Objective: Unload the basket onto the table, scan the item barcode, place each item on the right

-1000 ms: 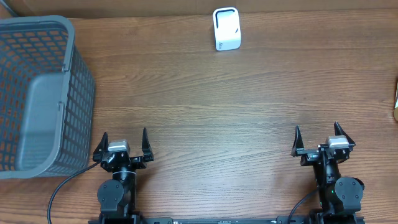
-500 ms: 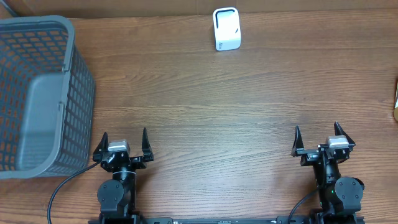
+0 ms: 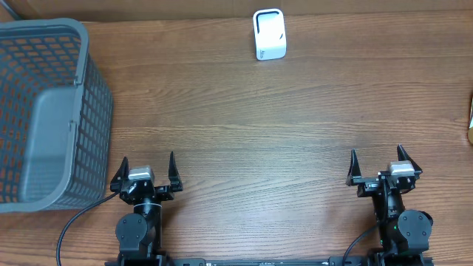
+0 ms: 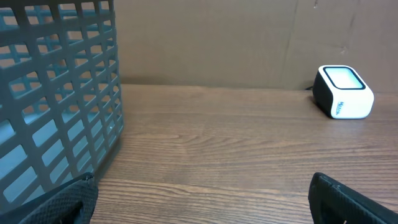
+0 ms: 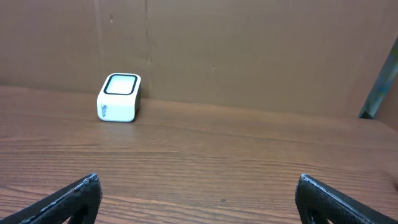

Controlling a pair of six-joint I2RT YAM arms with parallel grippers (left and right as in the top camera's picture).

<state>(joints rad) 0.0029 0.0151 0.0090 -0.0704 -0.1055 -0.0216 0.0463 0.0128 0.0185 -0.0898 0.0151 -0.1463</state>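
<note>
A white barcode scanner [image 3: 268, 34] with a dark-framed window stands at the far middle of the wooden table; it also shows in the left wrist view as the scanner [image 4: 343, 92] and in the right wrist view as the scanner [image 5: 119, 98]. At the overhead view's right edge is a thin tan sliver of an object [image 3: 471, 124]; no barcode shows on it. My left gripper [image 3: 148, 159] [image 4: 202, 190] is open and empty at the near left. My right gripper [image 3: 376, 153] [image 5: 198, 186] is open and empty at the near right. Both are far from the scanner.
A large grey mesh basket [image 3: 44, 111] [image 4: 56, 93] stands at the left side, just beyond my left gripper. A brown cardboard wall [image 5: 249, 50] backs the table. A bluish-green strip [image 5: 380, 87] shows at the far right in the right wrist view.
</note>
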